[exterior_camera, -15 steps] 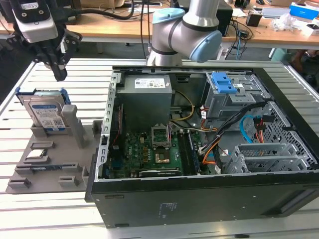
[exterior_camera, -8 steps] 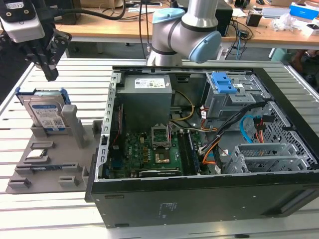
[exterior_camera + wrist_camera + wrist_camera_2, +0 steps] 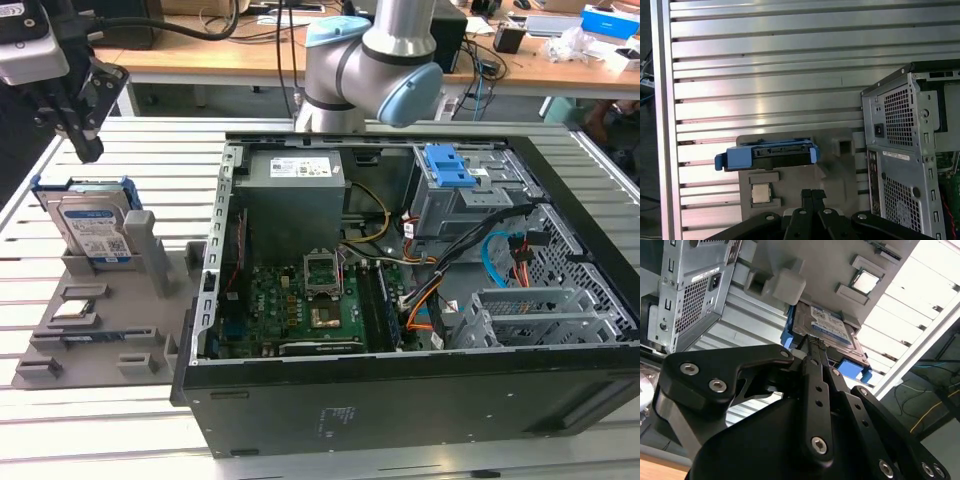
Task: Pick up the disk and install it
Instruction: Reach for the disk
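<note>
Disk (image 3: 95,228) stands on edge in a slot of the grey holder (image 3: 100,340), on the slatted worktop (image 3: 90,430), to the exterior view's left of the open computer case (image 3: 420,400). A blue carrier rail frames it.

Labels: the disk face carries a white label with a blue band along its top and barcode blocks; the text cannot be made out. A white sticker (image 3: 295,168) sits on the grey power supply inside the case, text likewise not made out.

Views compared:
- Exterior view: label face of the disk, the case interior with the green motherboard (image 3: 300,300), and a blue latch (image 3: 448,165) on the drive bay.
- First wrist view: the disk (image 3: 772,152) seen edge-on, with blue rail at both ends. A small square silver chip (image 3: 760,192) lies in a recess of the holder beside it. The case rear shows vent grilles.
- Second wrist view: the disk's label face (image 3: 827,326) just beyond the fingertip.

Pincer (image 3: 88,150): hangs above the disk's top edge, apart from it. In the first wrist view the pincer (image 3: 812,192) has its two fingers side by side and touching, so it is closed with nothing between them. It holds and touches nothing.
</note>
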Available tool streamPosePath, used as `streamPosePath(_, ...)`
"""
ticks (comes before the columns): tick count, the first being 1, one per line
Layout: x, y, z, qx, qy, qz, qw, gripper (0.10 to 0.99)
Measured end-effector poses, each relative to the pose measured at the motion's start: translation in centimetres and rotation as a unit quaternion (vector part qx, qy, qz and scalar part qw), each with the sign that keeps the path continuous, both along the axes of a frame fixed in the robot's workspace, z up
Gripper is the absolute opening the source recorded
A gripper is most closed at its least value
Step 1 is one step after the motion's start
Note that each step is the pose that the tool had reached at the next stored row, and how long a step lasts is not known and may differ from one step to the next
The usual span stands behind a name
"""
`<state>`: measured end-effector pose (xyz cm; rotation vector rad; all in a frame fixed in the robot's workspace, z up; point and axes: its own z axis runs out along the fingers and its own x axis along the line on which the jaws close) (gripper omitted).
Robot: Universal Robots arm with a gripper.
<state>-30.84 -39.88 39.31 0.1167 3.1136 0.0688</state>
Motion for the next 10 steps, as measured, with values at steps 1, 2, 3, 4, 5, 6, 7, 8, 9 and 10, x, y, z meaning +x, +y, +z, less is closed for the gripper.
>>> streamPosePath(1,-0.35,0.0,0.0,0.0,0.0,0.0,1.0,0.106)
streamPosePath(2,-0.65,0.0,0.0,0.0,0.0,0.0,1.0,0.106)
streamPosePath(3,-0.91,0.0,0.0,0.0,0.0,0.0,1.0,0.106)
streamPosePath(4,-1.07,-0.01,0.0,0.0,0.0,0.0,1.0,0.106)
streamPosePath(5,-1.2,0.0,0.0,0.0,0.0,0.0,1.0,0.106)
streamPosePath(6,-1.4,0.0,0.0,0.0,0.0,0.0,1.0,0.106)
streamPosePath(7,-1.7,0.0,0.0,0.0,0.0,0.0,1.0,0.106)
streamPosePath(8,-1.86,0.0,0.0,0.0,0.0,0.0,1.0,0.106)
streamPosePath(9,-1.99,0.0,-0.01,0.0,0.0,0.0,1.0,0.106)
streamPosePath(10,-2.2,0.0,0.0,0.0,0.0,0.0,1.0,0.106)
